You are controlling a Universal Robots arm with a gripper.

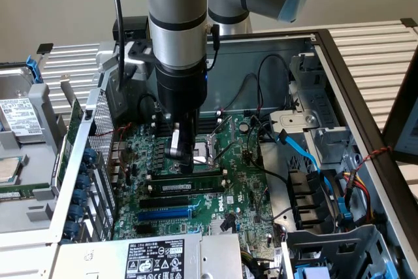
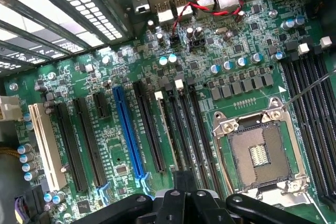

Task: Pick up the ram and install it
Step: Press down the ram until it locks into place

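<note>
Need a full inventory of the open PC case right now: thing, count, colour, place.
motherboard: 1, green, floor of the case
ram: 1, dark green with white label, along the black memory slots
blue slot: 1, blue, beside the ram, nearer the camera
black slots: several, black, parallel to the blue slot
processor socket: 1, silver frame, open
blue cable: 1, blue, at the exterior view's right of the board
red-black wires: 1 twisted pair, by the rear ports
pincer: 1, shut, nothing visibly held, above the board near the ram
</note>
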